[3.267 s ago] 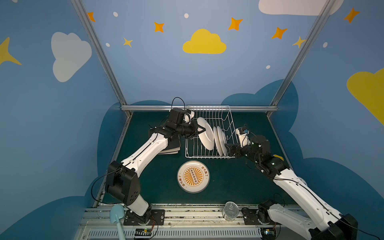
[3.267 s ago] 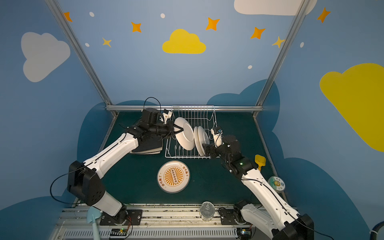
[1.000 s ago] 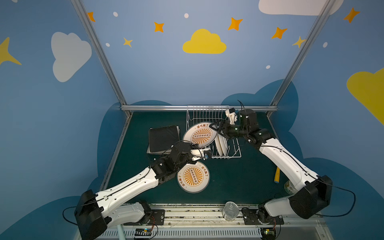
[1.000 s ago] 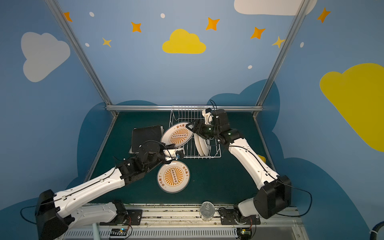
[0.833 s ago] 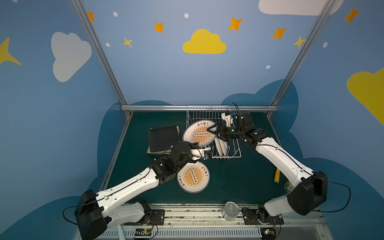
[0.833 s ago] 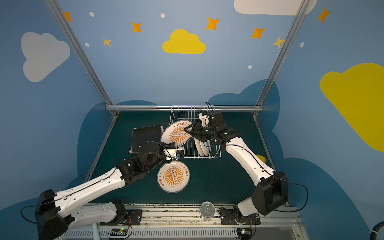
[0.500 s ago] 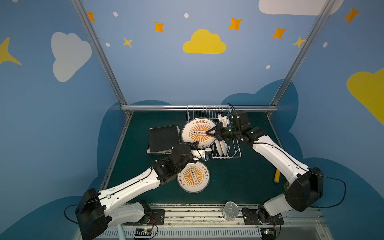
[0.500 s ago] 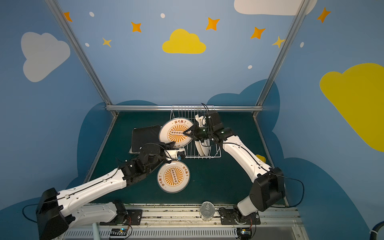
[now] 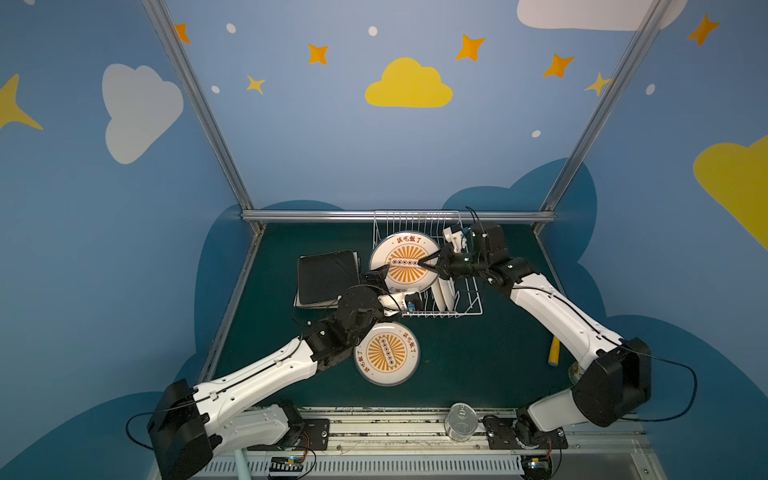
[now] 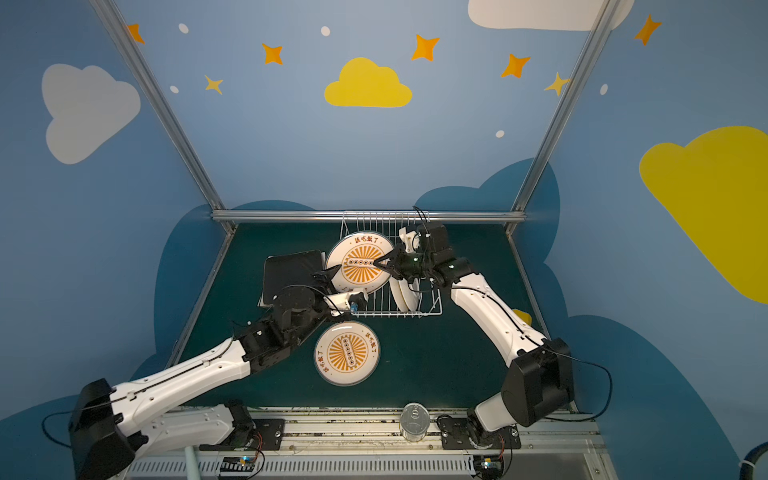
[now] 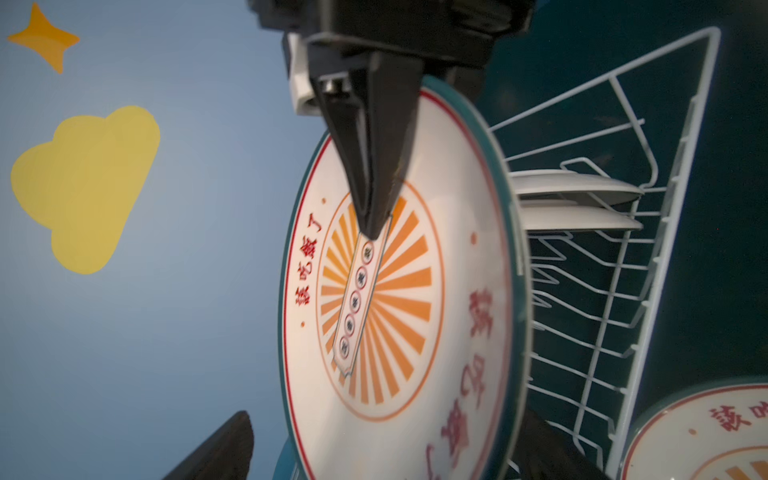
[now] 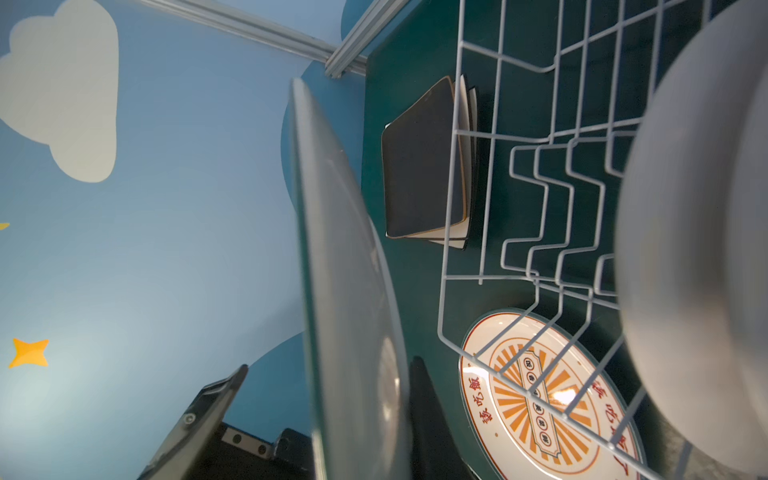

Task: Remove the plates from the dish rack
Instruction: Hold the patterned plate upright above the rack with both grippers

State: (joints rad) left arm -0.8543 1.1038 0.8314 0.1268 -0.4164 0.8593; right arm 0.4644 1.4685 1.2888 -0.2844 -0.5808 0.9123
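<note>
We see the right gripper shut tight on the held plate. It pinches the right rim. One right finger lies across the orange sun picture. The held plate is tilted back at a slant with the picture facing the top camera. It hangs over the left end of the rack. We cannot tell if its bottom edge touches the wires.

The left gripper is wide open and holds nothing. It sits at the lower left rim of the held plate. The left fingers stand one on each side of that rim. The front one is clear of the plate. We cannot tell if the back one touches.

Two white plates stand side by side on edge in the rack, just to the right of the held plate.

A flat plate with the same sun picture lies face up on the green table, in front of the rack.

The black plate lies to the left of the rack. It is on top of the cream plates, and we see only their edges.
</note>
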